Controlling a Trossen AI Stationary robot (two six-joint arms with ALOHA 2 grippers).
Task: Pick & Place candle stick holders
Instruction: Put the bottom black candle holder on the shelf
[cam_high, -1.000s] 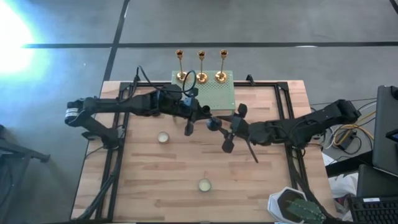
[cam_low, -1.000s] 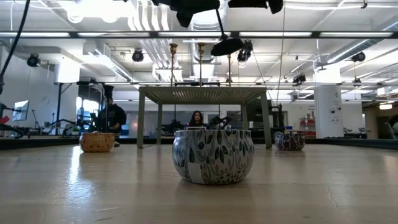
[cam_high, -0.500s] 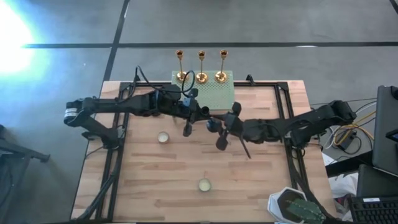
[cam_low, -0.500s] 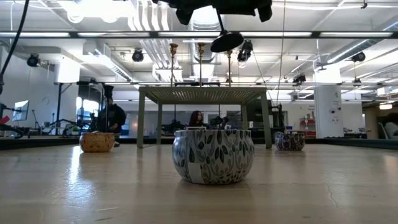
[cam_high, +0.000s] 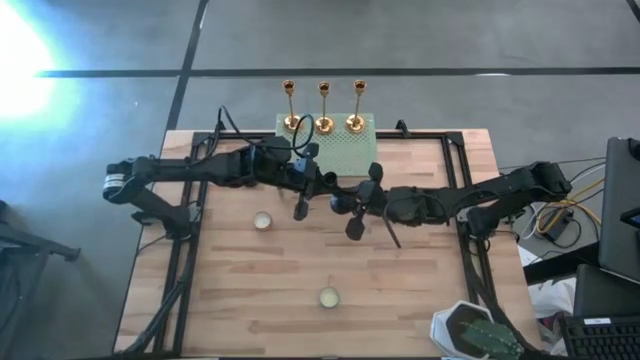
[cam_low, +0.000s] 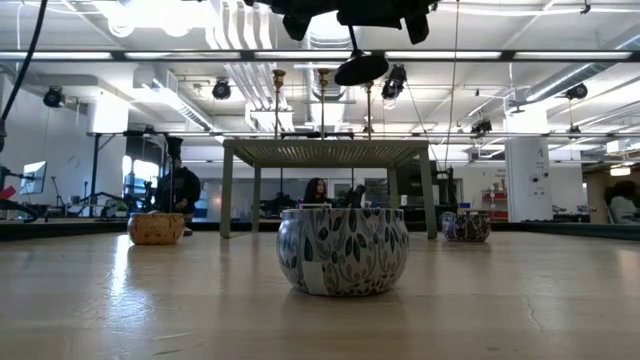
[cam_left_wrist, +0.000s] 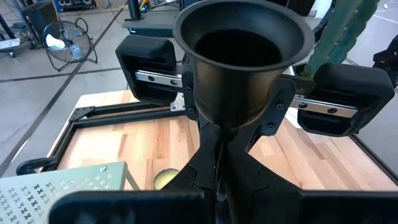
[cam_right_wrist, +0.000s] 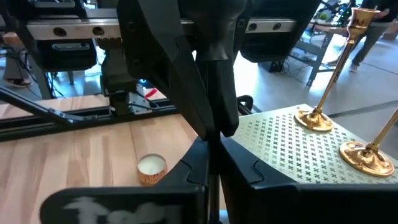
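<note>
Both arms meet above the middle of the wooden table (cam_high: 240, 300), just in front of the green perforated stand (cam_high: 345, 152). The left gripper (cam_high: 303, 203) is closed on a black candle stick holder (cam_left_wrist: 242, 56), whose stem runs down between its fingers (cam_left_wrist: 189, 186) while the wide dark cup faces the left wrist camera. The right gripper (cam_high: 362, 205) is likewise clamped on the same black candle stick holder (cam_right_wrist: 214, 68), its slim stem pinched between the dark fingers (cam_right_wrist: 249, 168). The held piece hangs in the air, with the table surface below it. Three gold candle stick holders (cam_high: 324, 108) stand upright in a row along the far edge of the stand. Three small tin candles (cam_high: 263, 221) sit on the bare wood, one near each arm and another closer to the front edge. A potted cactus (cam_high: 470, 335) rests at the table's front right corner.
</note>
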